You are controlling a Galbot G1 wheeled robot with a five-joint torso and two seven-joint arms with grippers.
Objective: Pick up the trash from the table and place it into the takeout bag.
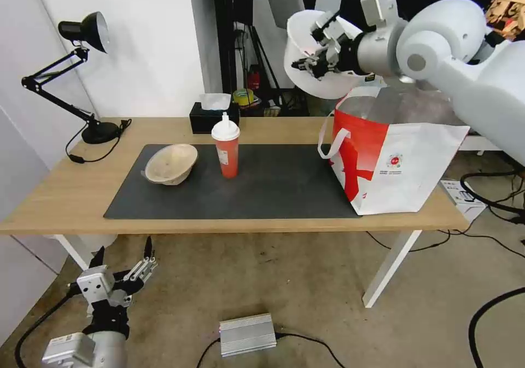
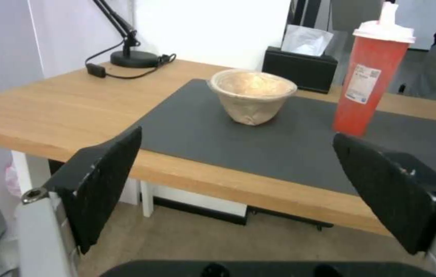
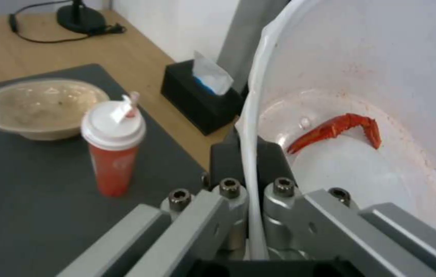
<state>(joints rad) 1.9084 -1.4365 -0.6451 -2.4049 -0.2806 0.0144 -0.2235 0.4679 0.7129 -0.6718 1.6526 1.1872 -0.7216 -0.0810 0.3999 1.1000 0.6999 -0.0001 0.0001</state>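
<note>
The right claw (image 1: 313, 56) pinches the white bowl's (image 1: 306, 34) rim, tipped sideways, above and just behind the takeout bag's (image 1: 391, 160) open mouth. The left claw (image 1: 123, 272) is held open in front of the counter (image 1: 71, 193).

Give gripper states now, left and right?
Left gripper: open, empty, in front of the table edge.
Right gripper: shut on the white plastic bowl rim.

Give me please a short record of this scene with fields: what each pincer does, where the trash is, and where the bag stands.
right pincer: shut on the rim of the white plastic bowl, held up tilted by the takeout bag
left pincer: open, in front of the table edge
paper-pulp bowl: on the dark mat, tilted
red drink cup: upright on the mat, beside that bowl
takeout bag: standing open at the table's right end
</note>
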